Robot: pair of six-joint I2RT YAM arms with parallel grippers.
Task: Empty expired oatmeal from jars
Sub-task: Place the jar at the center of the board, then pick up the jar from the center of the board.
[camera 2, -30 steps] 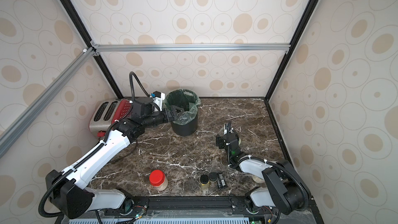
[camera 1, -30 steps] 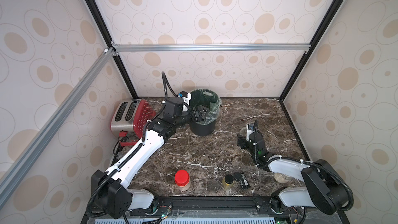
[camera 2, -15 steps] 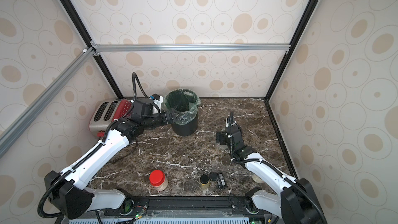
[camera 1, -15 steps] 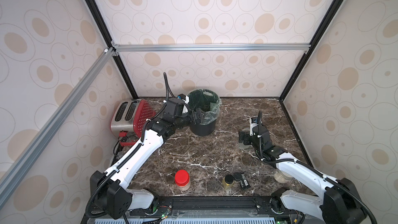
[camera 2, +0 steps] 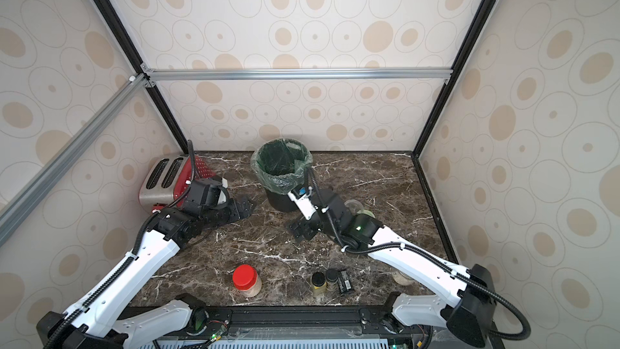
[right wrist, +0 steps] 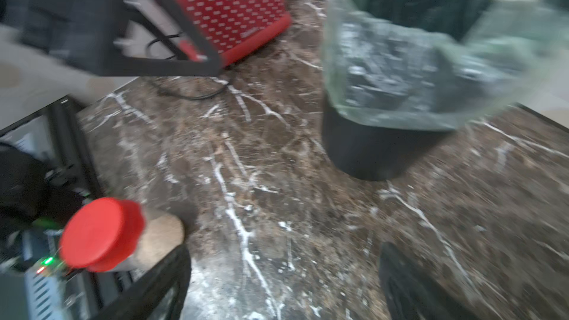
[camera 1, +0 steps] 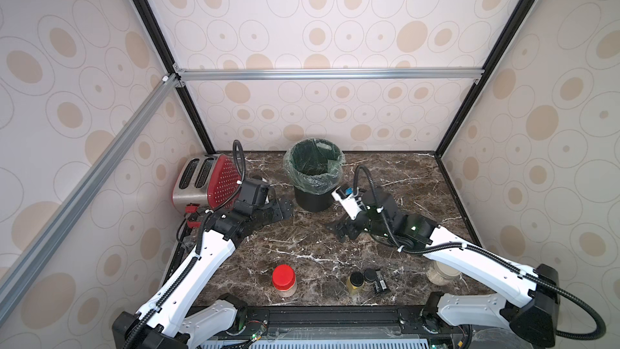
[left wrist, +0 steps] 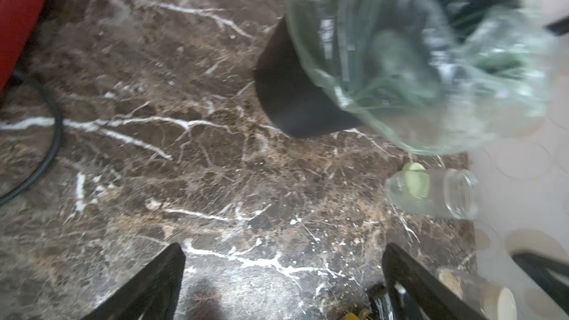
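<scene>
Jars [camera 1: 284, 282] ungripped; left gripper [camera 1: 280, 210], right gripper [camera 1: 341, 230] wide open, empty.

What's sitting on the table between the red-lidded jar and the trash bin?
Nothing. Only bare marble tabletop lies between the red-lidded jar and the bin. The right wrist view shows this most clearly, and both top views agree.

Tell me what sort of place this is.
Probably a mock kitchen corner built as a robot test booth. A red toaster and a bag-lined bin stand on a marble-look counter, enclosed by wallpapered panels on an aluminium frame.
</scene>
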